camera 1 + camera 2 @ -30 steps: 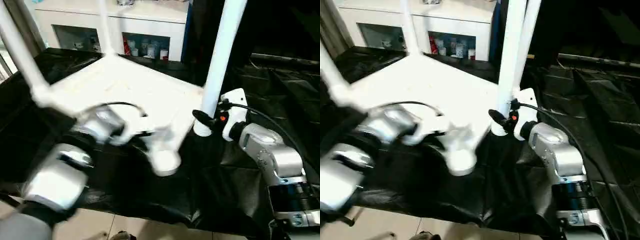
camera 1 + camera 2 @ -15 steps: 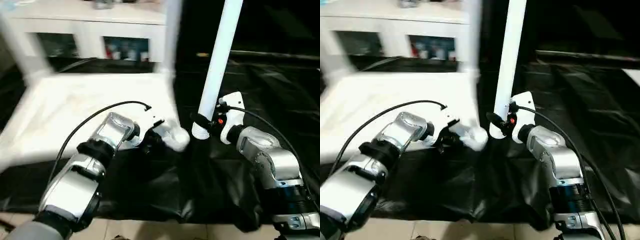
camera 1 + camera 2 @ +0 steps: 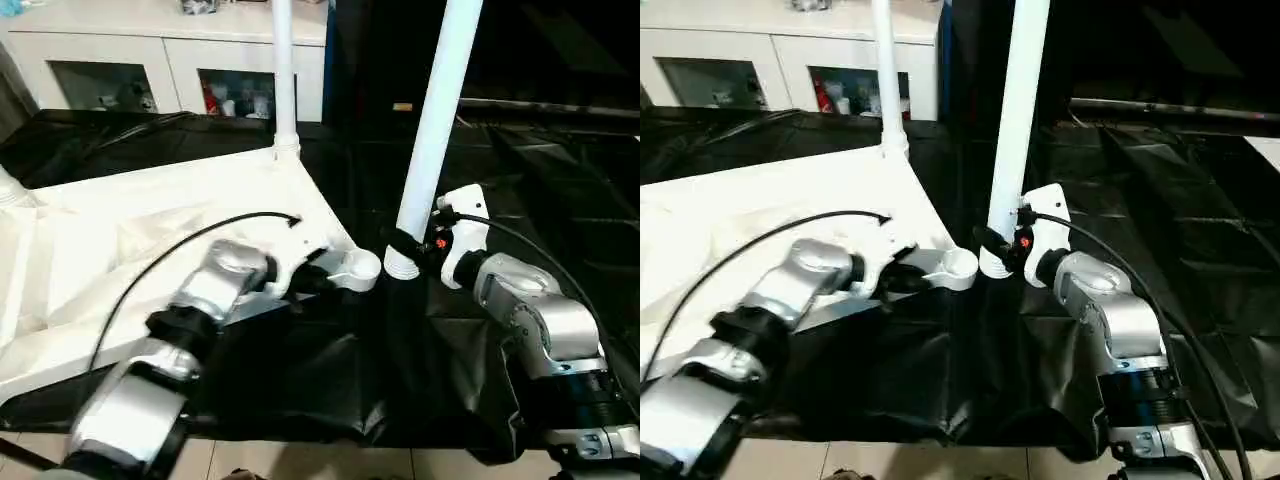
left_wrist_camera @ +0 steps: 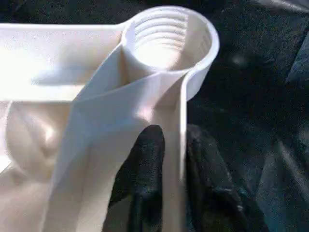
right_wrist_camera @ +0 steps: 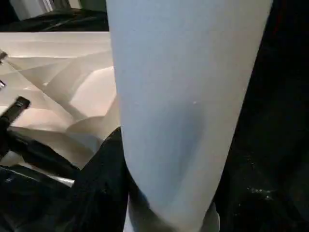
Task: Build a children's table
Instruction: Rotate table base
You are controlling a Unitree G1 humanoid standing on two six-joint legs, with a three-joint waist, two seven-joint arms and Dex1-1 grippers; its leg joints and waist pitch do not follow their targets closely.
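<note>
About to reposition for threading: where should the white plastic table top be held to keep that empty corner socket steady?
Grip the thin upright rim wall of the white plastic table top just behind the round threaded corner socket, coming from the near edge, one finger each side. The left gripper pinches exactly there.

Black sheeting (image 3: 560, 170) drapes the whole work table, creased and glossy, hanging over the near edge above a pale tiled floor (image 3: 300, 462). Behind it stands a white cabinet (image 3: 150, 40) (small colourful items (image 3: 232, 98) sit in its open compartments).
</note>
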